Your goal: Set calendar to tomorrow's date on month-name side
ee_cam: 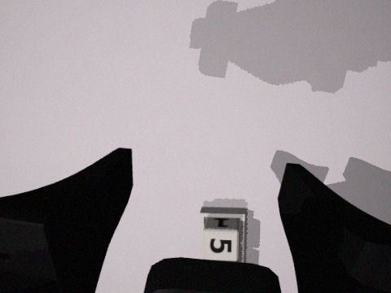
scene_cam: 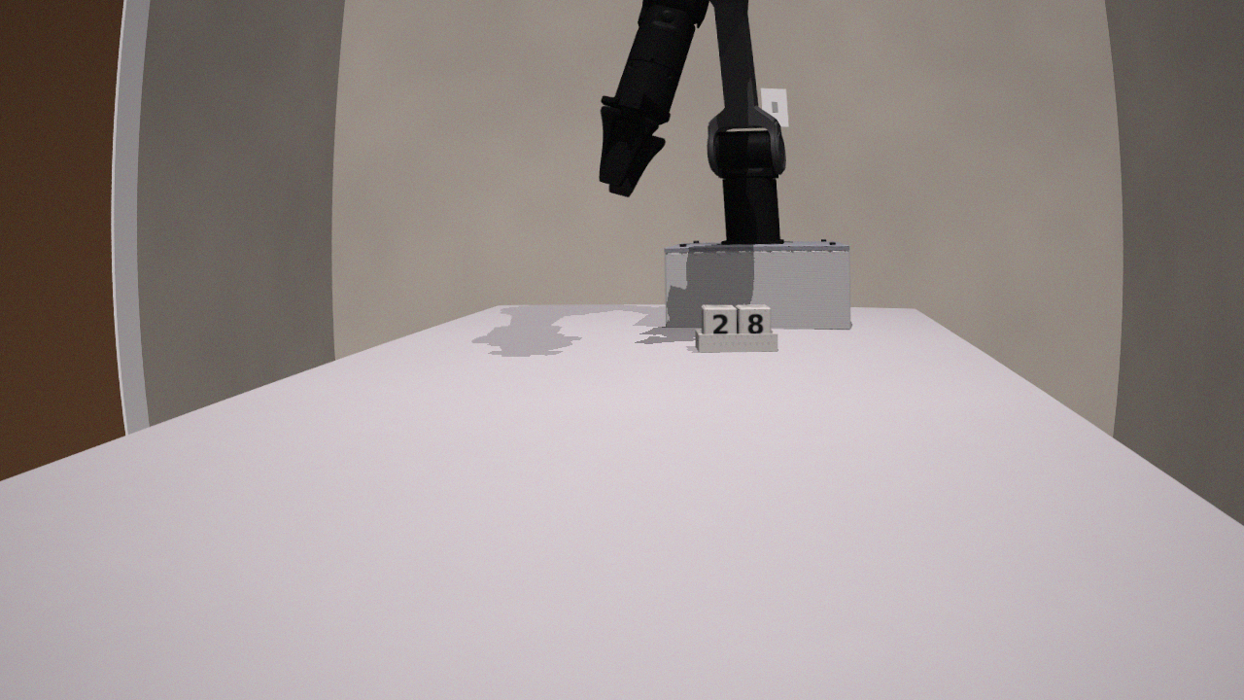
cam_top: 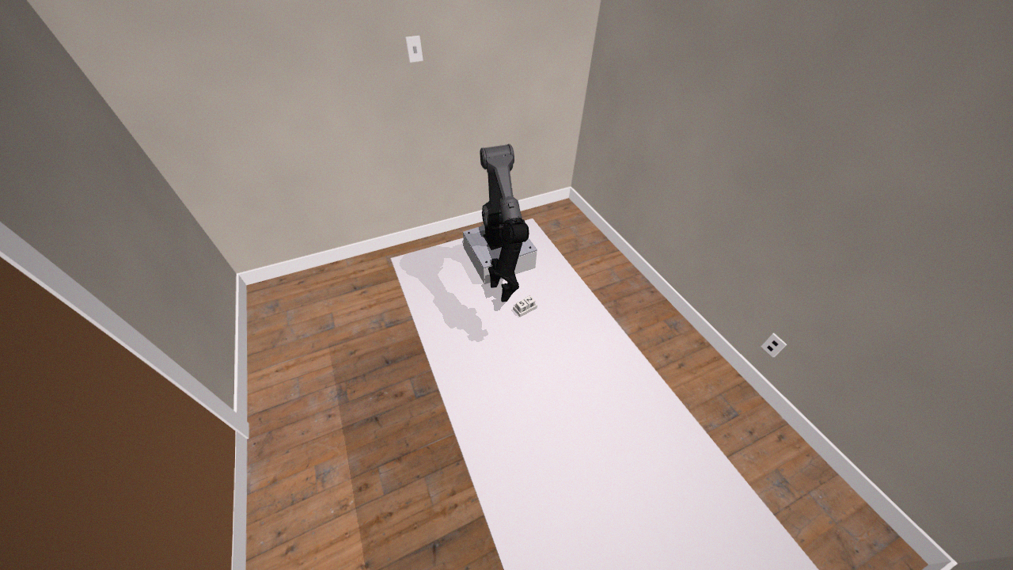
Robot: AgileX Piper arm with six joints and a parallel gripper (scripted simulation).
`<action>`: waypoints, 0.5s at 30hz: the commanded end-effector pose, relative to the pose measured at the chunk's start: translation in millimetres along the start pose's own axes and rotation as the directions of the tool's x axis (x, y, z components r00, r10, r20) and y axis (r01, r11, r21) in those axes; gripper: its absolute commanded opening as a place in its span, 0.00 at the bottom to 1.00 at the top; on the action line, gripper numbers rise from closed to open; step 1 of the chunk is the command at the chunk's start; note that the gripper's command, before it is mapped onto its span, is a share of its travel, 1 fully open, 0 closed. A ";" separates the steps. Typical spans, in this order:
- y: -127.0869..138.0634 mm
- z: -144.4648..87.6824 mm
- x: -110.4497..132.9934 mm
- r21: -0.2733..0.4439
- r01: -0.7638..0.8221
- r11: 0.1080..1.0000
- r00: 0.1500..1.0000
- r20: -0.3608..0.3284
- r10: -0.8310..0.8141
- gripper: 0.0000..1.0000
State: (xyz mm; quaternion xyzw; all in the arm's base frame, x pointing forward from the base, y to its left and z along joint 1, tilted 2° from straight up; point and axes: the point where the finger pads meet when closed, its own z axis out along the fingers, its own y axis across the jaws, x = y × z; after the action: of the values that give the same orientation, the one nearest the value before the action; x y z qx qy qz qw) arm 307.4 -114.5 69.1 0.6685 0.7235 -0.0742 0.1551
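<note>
The calendar is a small grey tray (scene_cam: pixel 736 342) with two white cubes standing side by side in it, near the arm's base. In the exterior view the left cube (scene_cam: pixel 719 323) shows a 2 and the right cube (scene_cam: pixel 754 323) shows an 8, both upright. In the top view the calendar (cam_top: pixel 528 309) is small, and its cube tops show digits. The wrist view shows one cube (ee_cam: pixel 221 244) with a 5 on top, low between the fingers and far below. My gripper (scene_cam: pixel 624 174) is open and empty, high above the table, up and left of the calendar. It also shows in the top view (cam_top: pixel 506 289) and the wrist view (ee_cam: pixel 207 179).
The arm stands on a grey base block (scene_cam: pixel 756 284) at the far end of the long white table (scene_cam: pixel 608 505), just behind the calendar. The arm's shadow (scene_cam: pixel 531 331) lies on the table left of the calendar. Wooden floor surrounds the table.
</note>
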 end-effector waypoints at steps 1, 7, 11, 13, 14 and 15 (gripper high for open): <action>-1.9 -11.3 31.4 0.033 0.035 0.999 0.994 -0.106 -0.031 1.00; -7.7 -31.6 83.6 0.059 0.118 0.991 0.956 -0.278 -0.097 1.00; -8.9 -34.3 90.2 0.061 0.129 0.990 0.948 -0.301 -0.105 1.00; -9.0 -34.3 90.3 0.061 0.129 0.990 0.948 -0.301 -0.105 1.00; -9.0 -34.3 90.4 0.061 0.129 0.990 0.948 -0.301 -0.105 1.00; -9.0 -34.3 90.4 0.061 0.129 0.990 0.948 -0.301 -0.105 1.00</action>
State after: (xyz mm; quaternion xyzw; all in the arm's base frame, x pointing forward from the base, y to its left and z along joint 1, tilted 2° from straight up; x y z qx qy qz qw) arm 288.0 -18.8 70.1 0.6333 0.7737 -0.0121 0.0107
